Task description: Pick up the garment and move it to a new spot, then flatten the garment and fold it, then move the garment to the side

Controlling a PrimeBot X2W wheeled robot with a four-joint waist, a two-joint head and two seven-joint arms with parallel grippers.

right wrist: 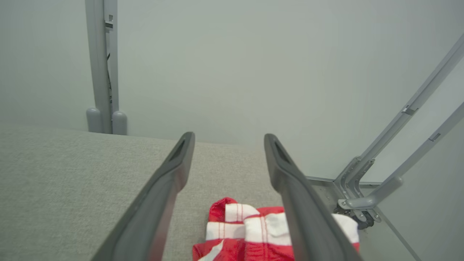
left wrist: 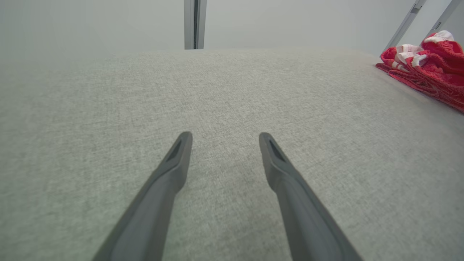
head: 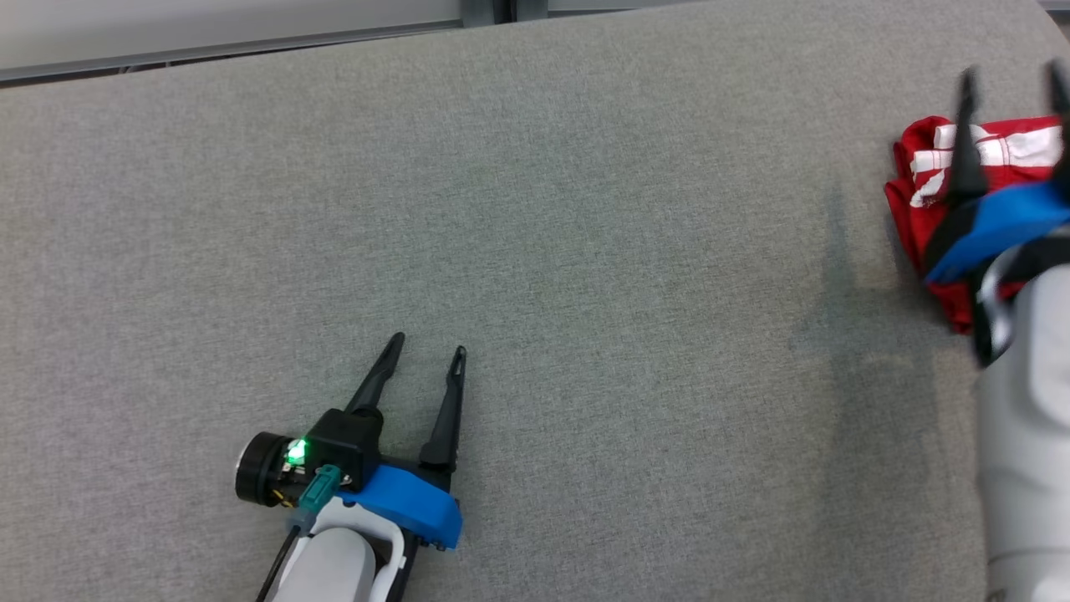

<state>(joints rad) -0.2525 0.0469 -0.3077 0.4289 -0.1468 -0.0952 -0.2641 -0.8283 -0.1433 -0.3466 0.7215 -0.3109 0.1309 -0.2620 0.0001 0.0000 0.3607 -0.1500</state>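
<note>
**Head view.** Two tools and one garment over a grey fabric tabletop [head: 585, 209]. The left tool [head: 428, 347] sits at the lower left, its two dark fingers spread apart with bare tabletop showing between them. A green light glows on its wrist housing. The right tool [head: 1013, 73] is at the far right edge, its two fingers blurred and set wide apart. It stands over the garment [head: 911, 180], a crumpled red piece with white stripes that lies at the tabletop's right edge, well apart from the left tool. The right arm's blue collar and pale forearm cover part of the cloth. The fingers do not touch the cloth.

**Left wrist view.** The left tool [left wrist: 225, 136] has its two fingers open, the tips just above the tabletop [left wrist: 232, 90] and closed on no object. The single garment [left wrist: 431, 69] lies bunched at the upper right, near the tabletop's edge.

**Right wrist view.** The right tool [right wrist: 229, 137] has its two fingers parted. The garment [right wrist: 246, 232] lies at the bottom of the view, partly between the fingers and partly behind the right-hand one, its white bands uppermost. It rests near the corner of the tabletop [right wrist: 72, 174]. The cloth is not pinched or touched. Two slanted grey struts [right wrist: 406, 145] stand beyond the corner, and one upright post [right wrist: 103, 72] stands behind the far edge.
</note>
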